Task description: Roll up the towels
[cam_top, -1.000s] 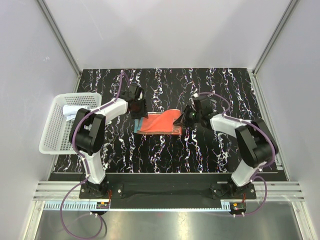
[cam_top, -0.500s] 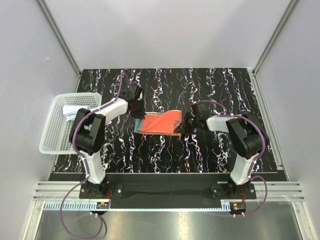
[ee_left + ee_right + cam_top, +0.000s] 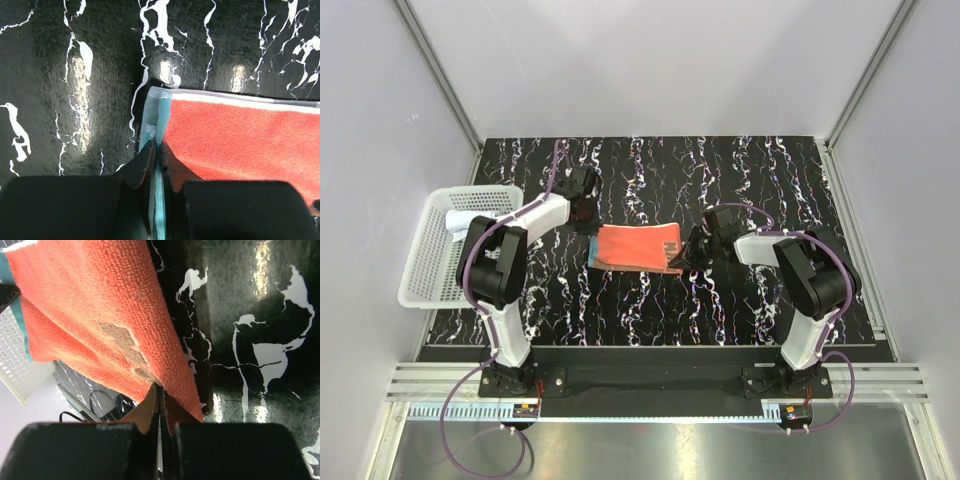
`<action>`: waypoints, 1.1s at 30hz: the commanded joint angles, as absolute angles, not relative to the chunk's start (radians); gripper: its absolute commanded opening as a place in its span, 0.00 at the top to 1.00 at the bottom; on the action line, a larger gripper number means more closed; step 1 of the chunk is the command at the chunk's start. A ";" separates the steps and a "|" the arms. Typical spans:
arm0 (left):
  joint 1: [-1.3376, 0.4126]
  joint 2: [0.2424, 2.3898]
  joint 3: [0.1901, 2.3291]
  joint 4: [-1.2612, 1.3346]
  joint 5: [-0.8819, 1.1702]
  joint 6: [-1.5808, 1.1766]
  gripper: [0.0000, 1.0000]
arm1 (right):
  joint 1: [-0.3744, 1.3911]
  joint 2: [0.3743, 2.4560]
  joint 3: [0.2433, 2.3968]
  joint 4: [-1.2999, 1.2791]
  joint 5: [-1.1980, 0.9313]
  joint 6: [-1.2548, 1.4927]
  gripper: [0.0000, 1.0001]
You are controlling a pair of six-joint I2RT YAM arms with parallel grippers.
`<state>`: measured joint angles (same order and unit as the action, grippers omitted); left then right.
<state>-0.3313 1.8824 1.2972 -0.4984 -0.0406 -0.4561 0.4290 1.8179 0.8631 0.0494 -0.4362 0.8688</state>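
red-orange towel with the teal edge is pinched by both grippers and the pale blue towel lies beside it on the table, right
Wrong place for the pale blue towel: the top view shows it inside the white perforated plastic basket. The left gripper and right gripper do pinch the red-orange towel.

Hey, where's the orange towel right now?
In the top view the orange towel sits mid-table between both arms, the left gripper pinching its teal left edge and the right gripper pinching its right edge.

My left arm (image 3: 520,218) is half-covering the pale towel (image 3: 454,223) — my wrist camera's edge is cropping the orange towel (image 3: 240,137).
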 commanded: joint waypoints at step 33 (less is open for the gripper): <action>-0.566 1.621 1.051 -0.270 0.071 -0.604 0.98 | 0.428 1.677 0.970 -0.189 -0.394 0.712 0.91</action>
<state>-0.5720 1.6043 1.0599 -0.3897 -0.0082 -0.5632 0.4290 1.6356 0.9615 -0.2192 -0.3946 0.7258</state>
